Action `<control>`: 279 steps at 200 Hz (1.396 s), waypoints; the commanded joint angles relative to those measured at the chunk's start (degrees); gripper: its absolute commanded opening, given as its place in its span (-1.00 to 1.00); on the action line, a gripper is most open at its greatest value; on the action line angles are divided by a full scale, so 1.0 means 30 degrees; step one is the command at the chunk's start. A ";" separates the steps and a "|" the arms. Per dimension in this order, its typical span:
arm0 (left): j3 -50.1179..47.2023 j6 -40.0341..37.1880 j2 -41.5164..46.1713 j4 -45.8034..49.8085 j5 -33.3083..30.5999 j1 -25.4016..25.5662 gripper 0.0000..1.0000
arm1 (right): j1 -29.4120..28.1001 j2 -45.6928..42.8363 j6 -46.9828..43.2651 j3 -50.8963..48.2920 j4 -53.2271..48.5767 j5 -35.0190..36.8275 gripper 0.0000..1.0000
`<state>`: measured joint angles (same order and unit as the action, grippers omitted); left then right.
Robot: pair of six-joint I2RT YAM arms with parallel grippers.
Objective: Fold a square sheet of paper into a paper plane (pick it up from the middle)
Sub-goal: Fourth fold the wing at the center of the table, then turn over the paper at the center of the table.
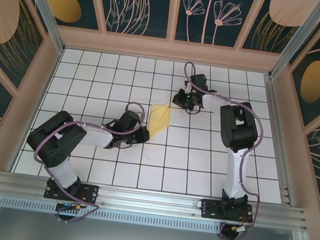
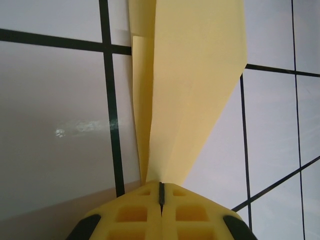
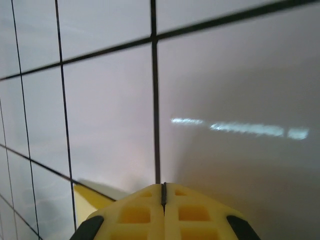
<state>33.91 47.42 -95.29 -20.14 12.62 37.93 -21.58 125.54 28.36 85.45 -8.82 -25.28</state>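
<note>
reaching toward mid-table in the top view, the left gripper [image 1: 143,125] holds the paper plane [image 1: 161,119] over the white grid table [image 1: 201,167], with the right gripper [image 1: 178,102] just beyond its far tip. left wrist view: the jaws pinch the plane's narrow end. right wrist view: the jaws are pressed together and empty, a yellow corner beside them.

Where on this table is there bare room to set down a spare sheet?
Bare patches on the table: the near middle between the left arm and right arm, the far-left corner by the wall, the right strip past the right arm. Crowded at centre, where the left claw pinches the paper plane beside the right claw.
</note>
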 commanded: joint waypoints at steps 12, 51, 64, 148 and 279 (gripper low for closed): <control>0.0835 -0.0775 0.1526 0.2520 -0.0905 0.0019 -0.77 | -0.0279 -0.1997 -0.0306 -0.0740 -0.0154 0.1174 -0.69; 0.1499 -0.0813 0.4065 0.3030 -0.3077 -0.0478 -0.19 | -0.1028 -0.4510 0.0756 -0.4376 0.1657 0.0677 -0.21; 0.1412 -0.0929 0.4665 0.3164 -0.3690 -0.0867 0.05 | -0.1285 -0.5112 0.1261 -0.5410 0.2376 0.0180 -0.14; 0.0928 -0.1454 0.5197 0.2850 -0.5481 -0.2035 0.87 | -0.2985 -0.4347 0.2976 -0.5228 0.2404 0.0428 -0.16; 0.0771 -0.0920 0.4212 0.2218 -0.4061 -0.2473 0.96 | -0.3147 -0.2107 0.3620 -0.3059 0.0979 0.1472 -0.10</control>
<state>36.95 44.21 -82.04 -11.79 -0.43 31.05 -30.52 117.51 38.17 73.91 -4.10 -21.37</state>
